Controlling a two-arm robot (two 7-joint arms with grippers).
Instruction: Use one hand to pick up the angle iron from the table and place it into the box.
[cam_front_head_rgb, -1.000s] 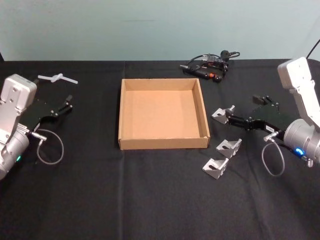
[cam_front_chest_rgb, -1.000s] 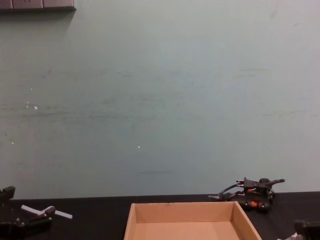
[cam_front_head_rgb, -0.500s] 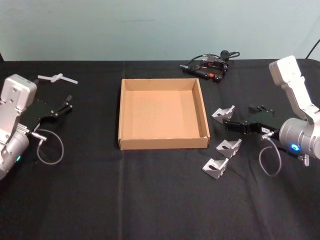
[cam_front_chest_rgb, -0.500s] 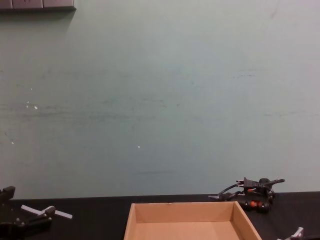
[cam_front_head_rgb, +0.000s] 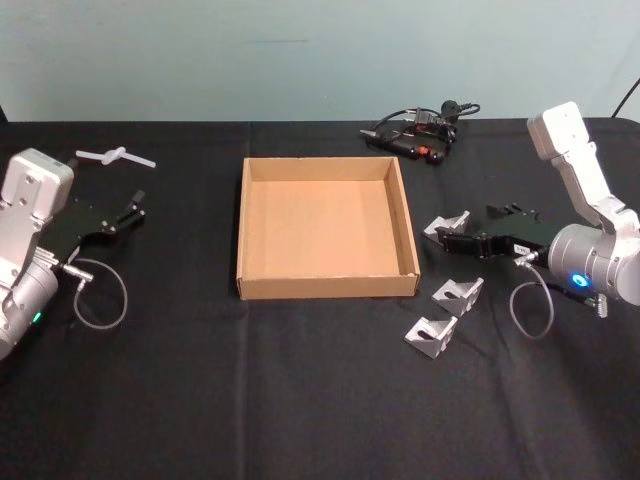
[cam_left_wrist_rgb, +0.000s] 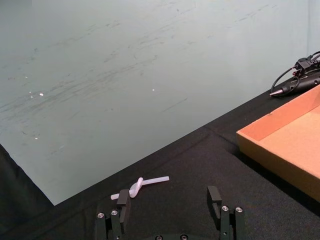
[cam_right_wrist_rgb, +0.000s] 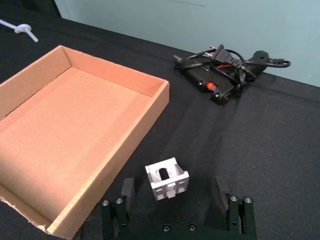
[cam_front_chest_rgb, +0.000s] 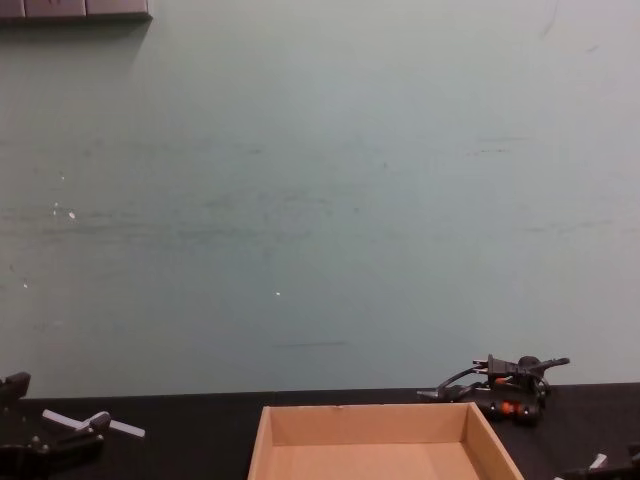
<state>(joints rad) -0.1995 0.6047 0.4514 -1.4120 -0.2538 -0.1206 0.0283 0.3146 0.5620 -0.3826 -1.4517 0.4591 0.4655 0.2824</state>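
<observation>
The released right pincer straddles the bracket off-centre, just right of the box, so clenching may spin it loose. The left pincer idles released at far left

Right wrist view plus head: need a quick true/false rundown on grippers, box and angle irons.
1. The box is empty. True.
2. The right gripper is shut on an angle iron. False: its fingers are open, one on each side of the rearmost angle iron, with gaps showing.
3. Three angle irons lie on the table to the right of the box. True.
4. The left gripper hangs over the box. False: it is open at the table's left side, near a white plastic piece.
5. The black corded tool lies in the box. False: it lies on the table behind the box.
</observation>
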